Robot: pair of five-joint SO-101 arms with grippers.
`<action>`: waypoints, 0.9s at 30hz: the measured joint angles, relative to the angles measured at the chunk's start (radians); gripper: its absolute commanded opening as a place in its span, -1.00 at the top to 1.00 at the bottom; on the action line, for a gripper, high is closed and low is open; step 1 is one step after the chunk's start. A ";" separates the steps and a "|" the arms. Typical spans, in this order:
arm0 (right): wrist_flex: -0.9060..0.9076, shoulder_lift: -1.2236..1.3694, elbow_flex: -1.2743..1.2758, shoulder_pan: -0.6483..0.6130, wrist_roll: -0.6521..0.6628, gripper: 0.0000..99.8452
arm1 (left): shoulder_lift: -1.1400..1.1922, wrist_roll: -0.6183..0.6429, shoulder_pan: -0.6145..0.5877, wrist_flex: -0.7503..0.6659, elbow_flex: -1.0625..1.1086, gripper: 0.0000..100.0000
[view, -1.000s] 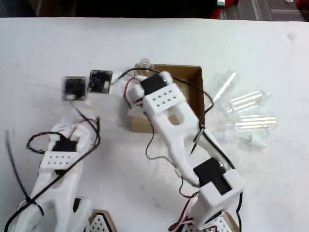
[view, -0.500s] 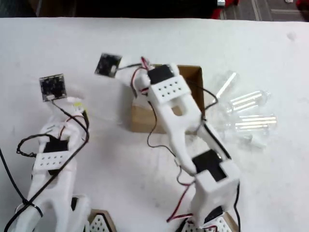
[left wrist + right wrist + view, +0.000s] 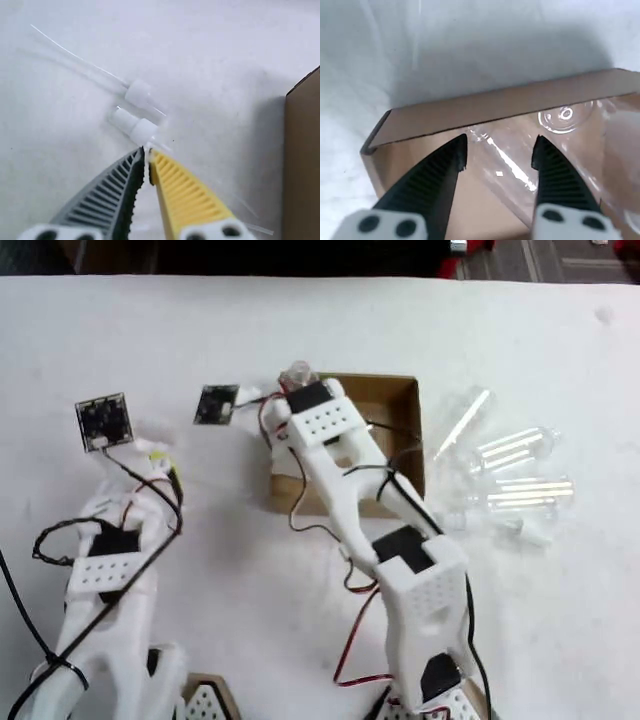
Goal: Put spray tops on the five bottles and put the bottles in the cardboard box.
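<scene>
A clear bottle lies inside the cardboard box, beneath the spread jaws of the right gripper, seemingly placed for release. The left gripper is closed against a spray top on the table. Whether its tube is pinched cannot be made out.
</scene>
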 measured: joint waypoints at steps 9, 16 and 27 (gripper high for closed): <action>0.052 0.000 -0.005 -0.026 0.060 0.61 | 0.000 0.000 0.000 0.000 0.000 0.95; 0.118 0.000 -0.021 -0.025 0.152 0.61 | 0.000 0.000 0.000 0.000 0.000 0.95; 0.055 0.077 -0.040 -0.020 0.180 0.89 | 0.000 0.000 0.000 0.000 0.000 0.95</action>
